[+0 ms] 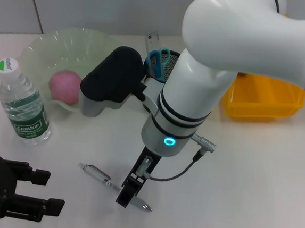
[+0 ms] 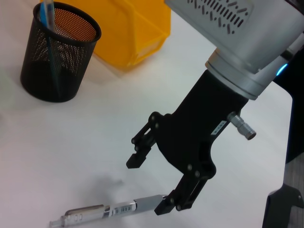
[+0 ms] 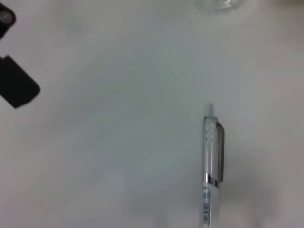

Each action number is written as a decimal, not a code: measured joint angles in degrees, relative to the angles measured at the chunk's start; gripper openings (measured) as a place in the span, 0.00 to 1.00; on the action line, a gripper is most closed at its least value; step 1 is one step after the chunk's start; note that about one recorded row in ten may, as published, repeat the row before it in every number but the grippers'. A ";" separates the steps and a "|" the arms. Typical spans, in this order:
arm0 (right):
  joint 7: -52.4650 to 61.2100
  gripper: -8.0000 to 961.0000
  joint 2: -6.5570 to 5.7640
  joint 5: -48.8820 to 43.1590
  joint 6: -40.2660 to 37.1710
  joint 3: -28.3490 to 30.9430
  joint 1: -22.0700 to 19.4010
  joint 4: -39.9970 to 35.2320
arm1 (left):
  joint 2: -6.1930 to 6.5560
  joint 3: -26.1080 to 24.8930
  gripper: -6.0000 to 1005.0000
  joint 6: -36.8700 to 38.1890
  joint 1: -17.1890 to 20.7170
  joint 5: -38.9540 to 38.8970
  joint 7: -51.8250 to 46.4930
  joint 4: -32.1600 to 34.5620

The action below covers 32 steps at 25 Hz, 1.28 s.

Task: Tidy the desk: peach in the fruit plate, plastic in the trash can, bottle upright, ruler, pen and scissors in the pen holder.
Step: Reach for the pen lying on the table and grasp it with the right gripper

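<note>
Nearest you, the left gripper (image 1: 39, 192) sits parked at the table's near left edge, fingers spread apart and holding nothing. Just beyond it, the pen (image 1: 115, 186) lies flat on the white table (image 1: 252, 197). Your right gripper (image 2: 151, 186) stands over the pen's tip end with its jaws parted; one fingertip (image 2: 166, 205) touches or nearly touches the barrel while the other fingertip (image 2: 135, 160) hangs clear to one side, so the pen is not clamped. Further back on the left, the water bottle (image 1: 22, 104) stands upright. Behind it, the pink peach (image 1: 65, 85) rests in the pale green fruit plate (image 1: 46, 48). The black mesh pen holder (image 2: 57, 54) stands beside the yellow bin (image 1: 263, 99), with blue-handled scissors (image 1: 158, 61) in it.
</note>
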 joint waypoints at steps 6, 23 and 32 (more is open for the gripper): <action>0.00 0.76 0.00 0.40 2.19 -3.16 -0.16 0.81 | -0.08 0.03 0.78 -0.01 -0.35 0.00 0.01 -0.03; -0.33 0.72 0.00 1.13 2.94 -4.57 -0.36 1.42 | -0.29 0.37 0.78 -0.04 -1.67 0.00 -0.36 -0.13; -0.64 0.70 -0.01 1.14 2.27 -4.64 -0.44 1.43 | -0.29 0.34 0.78 -0.12 -1.93 -0.13 -0.55 -0.23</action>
